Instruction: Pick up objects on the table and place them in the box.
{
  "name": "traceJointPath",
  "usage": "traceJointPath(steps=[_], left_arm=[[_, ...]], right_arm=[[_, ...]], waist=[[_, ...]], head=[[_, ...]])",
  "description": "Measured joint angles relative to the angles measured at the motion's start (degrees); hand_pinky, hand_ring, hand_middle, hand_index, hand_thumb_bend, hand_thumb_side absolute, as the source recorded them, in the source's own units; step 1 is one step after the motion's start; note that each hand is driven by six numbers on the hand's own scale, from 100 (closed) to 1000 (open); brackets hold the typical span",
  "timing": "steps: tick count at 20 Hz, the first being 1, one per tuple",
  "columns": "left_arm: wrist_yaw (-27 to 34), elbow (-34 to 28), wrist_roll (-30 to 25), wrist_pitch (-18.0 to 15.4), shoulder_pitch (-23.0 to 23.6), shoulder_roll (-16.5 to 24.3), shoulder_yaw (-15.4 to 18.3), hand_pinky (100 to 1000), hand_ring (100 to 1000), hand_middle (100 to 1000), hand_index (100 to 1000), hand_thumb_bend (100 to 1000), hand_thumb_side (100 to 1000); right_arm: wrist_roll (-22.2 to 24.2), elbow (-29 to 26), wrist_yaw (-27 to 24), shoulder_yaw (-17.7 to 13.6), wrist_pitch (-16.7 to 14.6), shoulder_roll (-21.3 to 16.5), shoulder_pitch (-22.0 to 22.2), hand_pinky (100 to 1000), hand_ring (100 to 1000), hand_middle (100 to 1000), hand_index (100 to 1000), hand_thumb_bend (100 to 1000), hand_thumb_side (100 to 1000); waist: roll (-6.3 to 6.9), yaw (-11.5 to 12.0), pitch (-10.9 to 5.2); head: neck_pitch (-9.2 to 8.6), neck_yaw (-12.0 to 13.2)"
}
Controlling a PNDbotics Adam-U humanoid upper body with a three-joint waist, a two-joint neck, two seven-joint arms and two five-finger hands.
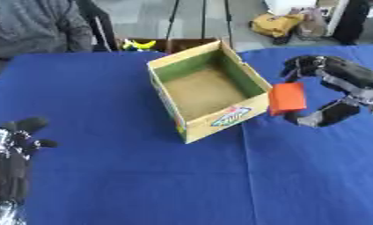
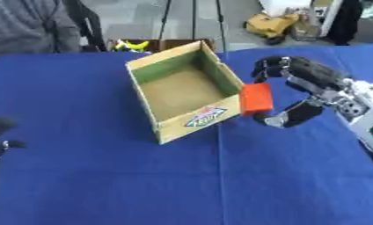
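Just right of the open cardboard box [image 1: 209, 90] on the blue bench [image 1: 143, 176], the right hand [image 2: 309, 90] pinches an orange block [image 2: 257, 98] between fingers and thumb; the box's label is unreadable; the left hand [image 1: 12, 151] rests relaxed, near left

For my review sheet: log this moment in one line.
right hand: shut on orange rectangular block | open cardboard box: empty | left hand: idle

Beyond my blue-covered desk [image 1: 128, 184]: grey floor [image 1: 143, 17], black stand legs [image 1: 174, 19], and a yellow bag [image 1: 276, 24] lying nearby.
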Motion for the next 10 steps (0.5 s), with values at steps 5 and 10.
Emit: traceJointPath(steps=[5,10], left_arm=[[0.0,-0.6,-1.1,0.0,-1.7,0.0,-1.0,545,817,642,700,100,990],[0.4,-1.5,-2.7,0.3,-4.0,-0.6,-2.5,546,816,642,700,100,986]], right_arm=[[-1.3,4.8,-1.2,-1.5,1.3,-1.5,-2.8,727,892,727,280,112,133],[-3.0,9.9,-1.6,-3.0,1.6,-2.6,-3.6,726,897,725,290,100,127]], waist=[[-0.07,3.9,1.16],[-0.17,9.3,2.21]], head=[[-1.68,-3.1],[-3.79,-8.4]])
